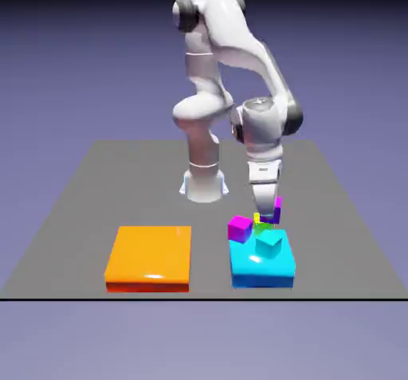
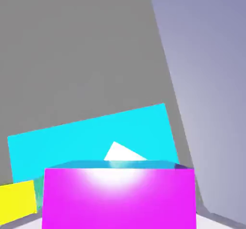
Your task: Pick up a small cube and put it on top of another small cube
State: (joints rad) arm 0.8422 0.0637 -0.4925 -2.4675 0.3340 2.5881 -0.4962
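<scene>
Rendered simulation: grey table, blank backdrop.

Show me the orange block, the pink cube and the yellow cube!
orange block (image 1: pixel 150 251): exterior view, middle of its flat top.
pink cube (image 1: pixel 240 228): exterior view, its front face.
yellow cube (image 2: pixel 17 201): hand view, the yellow face at the lower left.

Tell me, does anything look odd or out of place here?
Nothing looks damaged or spilled. One crowded spot: the hand is low among the magenta cube, yellow cube and purple cube, behind the cyan block.
</scene>
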